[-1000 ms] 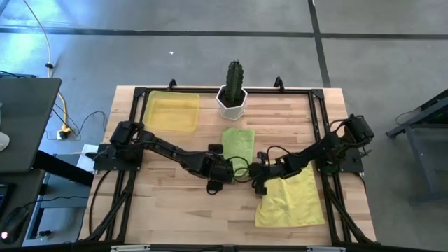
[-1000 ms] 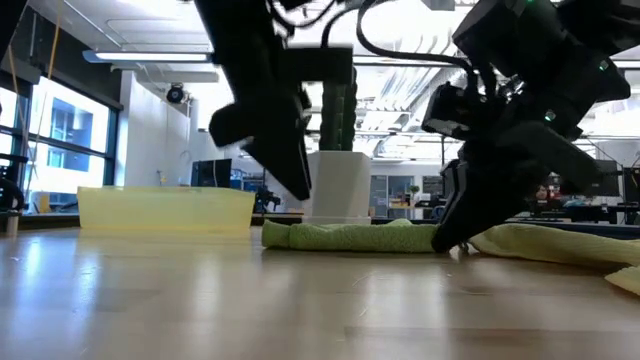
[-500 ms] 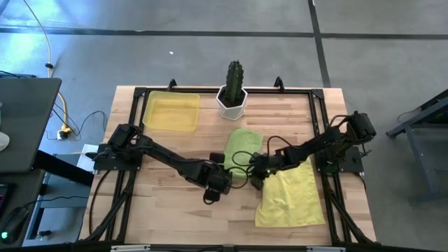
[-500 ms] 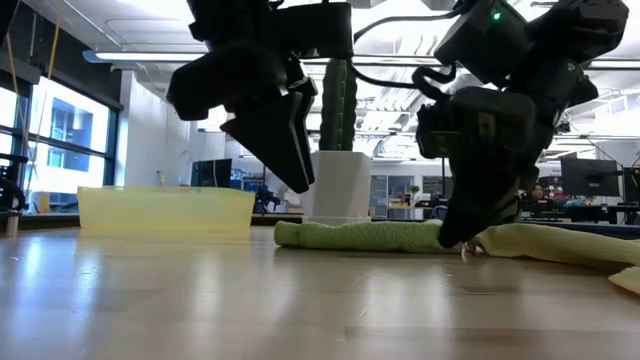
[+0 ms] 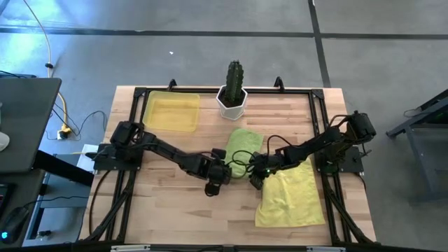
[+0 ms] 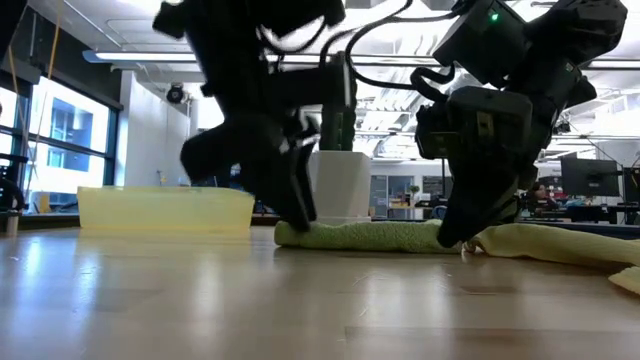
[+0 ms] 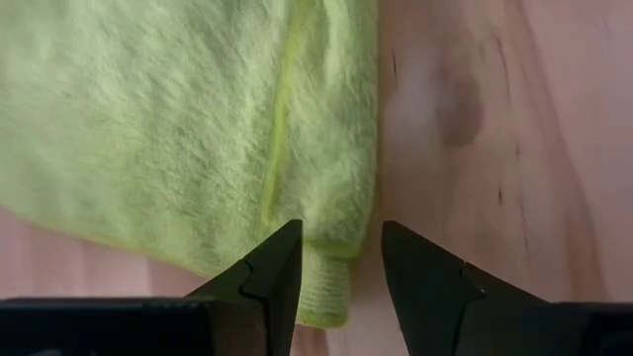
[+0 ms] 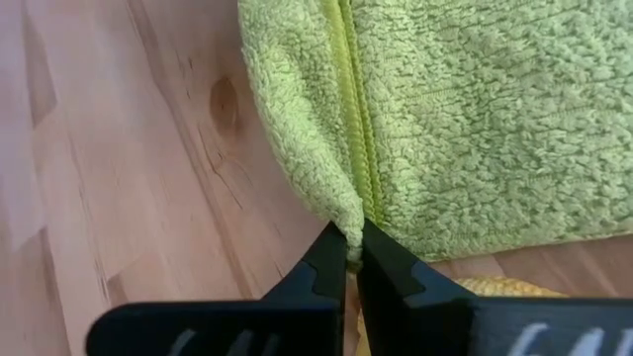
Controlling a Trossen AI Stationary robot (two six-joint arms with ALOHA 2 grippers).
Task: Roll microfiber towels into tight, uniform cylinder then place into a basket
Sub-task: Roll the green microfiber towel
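Towels: two, both soft fuzzy microfiber. Green towel [image 5: 241,145] lies mid-table, near edge lumpy and folded with a stitched hem; yellow towel [image 5: 290,196] lies flat to its right, nearer, partly under the right arm. Basket [image 5: 171,112], one, shallow translucent yellow plastic, far left, nothing in it. One white hexagonal pot [image 5: 232,101] with cactus at the far edge. Right gripper [image 8: 351,259] is pinched tight on the green towel's near right corner. Left gripper [image 7: 339,259] has jaws apart, straddling the near left corner, not clamped. Low view: arms hide only the ends of the green towel.
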